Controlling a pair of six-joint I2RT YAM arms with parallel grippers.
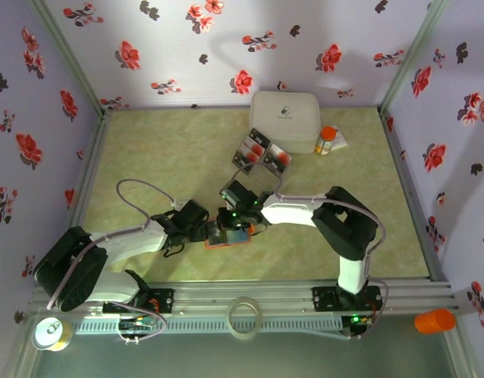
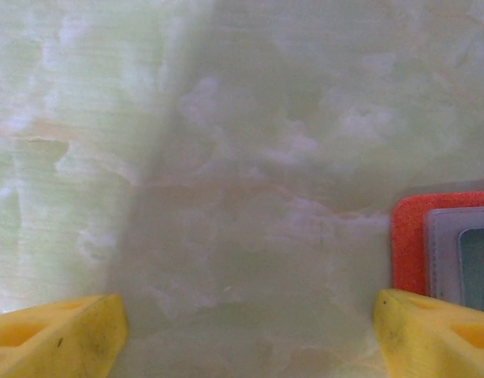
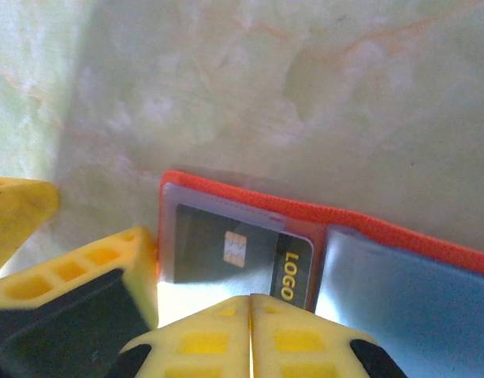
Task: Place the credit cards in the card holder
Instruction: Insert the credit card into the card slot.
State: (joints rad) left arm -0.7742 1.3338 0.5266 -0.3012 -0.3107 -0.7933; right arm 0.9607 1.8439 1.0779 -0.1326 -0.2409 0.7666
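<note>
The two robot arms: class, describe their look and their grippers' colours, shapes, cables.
Both the left arm and right arm have white links with bulky black joints, and a thin pale cable loops along each. Small green lights glow near the wrists. The left gripper and right gripper have bright yellow wedge-shaped fingers moulded with hollow ribbed pockets.

Soft overhead light, faint shadows on the table [image 1: 147, 157]. Wrist views fairly sharp; glare whitens the card holder [image 3: 368, 226] near its front edge.
</note>
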